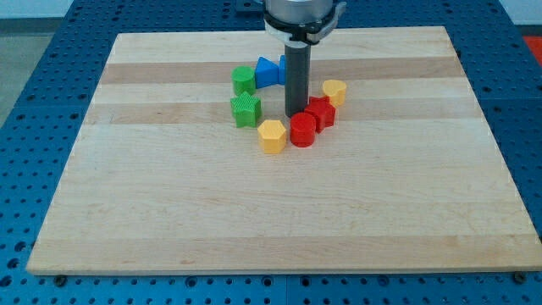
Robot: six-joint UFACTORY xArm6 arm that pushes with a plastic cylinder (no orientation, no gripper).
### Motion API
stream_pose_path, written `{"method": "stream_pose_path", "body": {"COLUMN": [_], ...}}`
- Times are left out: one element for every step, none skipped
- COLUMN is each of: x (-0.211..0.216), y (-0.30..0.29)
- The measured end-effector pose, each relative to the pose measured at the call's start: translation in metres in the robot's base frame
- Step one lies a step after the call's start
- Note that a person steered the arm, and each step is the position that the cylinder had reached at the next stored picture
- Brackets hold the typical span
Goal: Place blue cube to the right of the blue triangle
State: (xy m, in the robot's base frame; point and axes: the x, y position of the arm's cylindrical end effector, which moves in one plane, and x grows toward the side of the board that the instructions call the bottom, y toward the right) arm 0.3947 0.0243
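The counter (pixel 169 212) is pale, matt wood with visible grain, in joined planks. The blocks, such as the red cylinder (pixel 302 130) and green star (pixel 246 109), look like matt, ridged plastic. The rod (pixel 297 80) is smooth and dark.

There is one camera only, set in front of the bench (pixel 271 212) and raised above it, looking down at a slant toward the far edge. It stands back enough to take in nearly the whole wooden board, all four edges showing, with blue perforated surface (pixel 34 102) around it. The near edge runs along the view's bottom. The arm (pixel 302 17) enters from the view's top centre, cut off by the frame.
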Motion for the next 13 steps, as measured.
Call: {"method": "stream_pose_path", "body": {"x": [0.003, 0.003, -0.009, -0.033, -0.034, -0.035, -0.038, -0.040, -0.049, -0.079, -0.092, -0.089, -0.087], "y": [0.007, 0.007, -0.007, -0.022, -0.024, -0.016, -0.001, -0.001, -0.001, -0.009, -0.016, -0.012, 0.032]}}
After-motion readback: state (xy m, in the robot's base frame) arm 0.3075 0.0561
